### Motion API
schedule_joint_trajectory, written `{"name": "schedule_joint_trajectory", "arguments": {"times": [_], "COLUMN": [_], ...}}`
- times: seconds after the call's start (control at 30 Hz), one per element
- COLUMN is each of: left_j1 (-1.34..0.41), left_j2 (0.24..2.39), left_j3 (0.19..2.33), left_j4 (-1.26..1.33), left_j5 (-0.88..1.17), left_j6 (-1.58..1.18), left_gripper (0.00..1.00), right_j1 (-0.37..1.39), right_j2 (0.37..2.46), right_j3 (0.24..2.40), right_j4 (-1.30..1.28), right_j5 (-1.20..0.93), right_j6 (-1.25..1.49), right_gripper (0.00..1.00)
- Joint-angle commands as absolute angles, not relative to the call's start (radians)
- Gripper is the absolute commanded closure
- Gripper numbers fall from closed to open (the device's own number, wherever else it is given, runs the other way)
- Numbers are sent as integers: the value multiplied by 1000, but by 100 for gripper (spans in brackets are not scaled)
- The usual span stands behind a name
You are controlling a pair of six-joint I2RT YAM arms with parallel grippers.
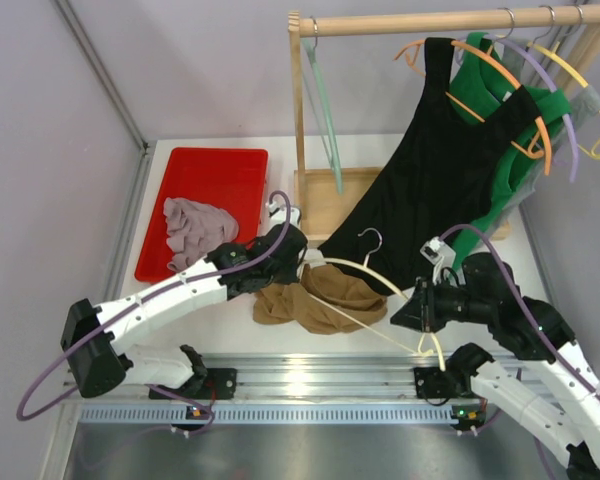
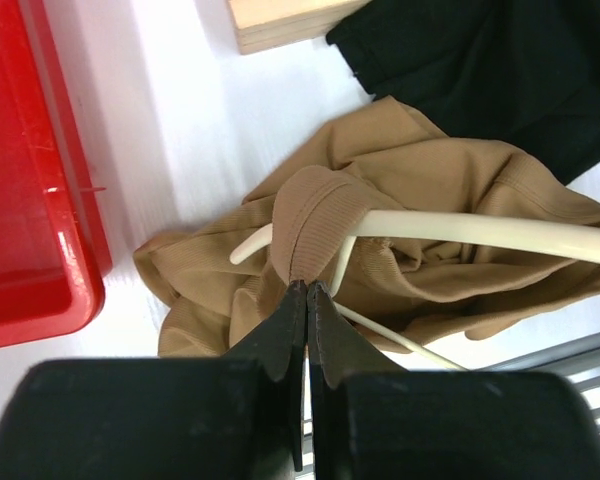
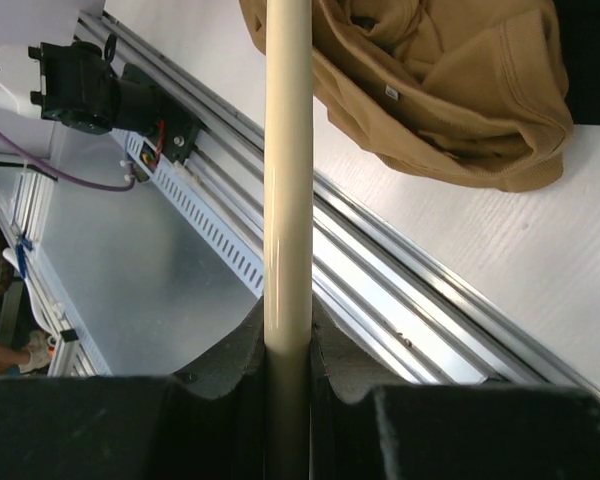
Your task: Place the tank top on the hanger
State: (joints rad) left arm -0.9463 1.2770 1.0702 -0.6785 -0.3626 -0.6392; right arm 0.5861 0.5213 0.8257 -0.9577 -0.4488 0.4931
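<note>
Overhead: the tank top [image 1: 315, 300] lies bunched on the counter [image 1: 280, 165], the hanger [image 1: 385, 280] across it. Left wrist: the left hand [image 2: 306, 292], clenched, pinches one strap [image 2: 315, 215] looped over the hanger end just ahead of its tips. Right wrist: the right hand [image 3: 287, 345] clamps the hanger's other arm; the second strap looks yet to go on.

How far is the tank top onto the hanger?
Partly: the tank top has one strap over the hanger, pinched by the left tool; the rest lies bunched.
</note>
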Motion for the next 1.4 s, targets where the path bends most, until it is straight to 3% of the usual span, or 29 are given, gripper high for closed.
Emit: {"name": "schedule_joint_trajectory", "arguments": {"times": [0.0, 0.63, 1.37], "left_j1": [-951, -962, -997], "left_j2": [1247, 1221, 1177], "left_j3": [1086, 1189, 1212], "left_j4": [-716, -865, -890], "left_j5": [-420, -535, -428], "left_j6": [-657, -675, -652], "left_gripper": [100, 100, 100], "right_j1": [586, 699, 874], "right_j2": [506, 575, 652], "right_j3": [824, 744, 620], "right_j4": [-838, -620, -273], "right_j5": [-503, -460, -285], "right_j6": [509, 545, 528], "right_gripper": [100, 100, 100]}}
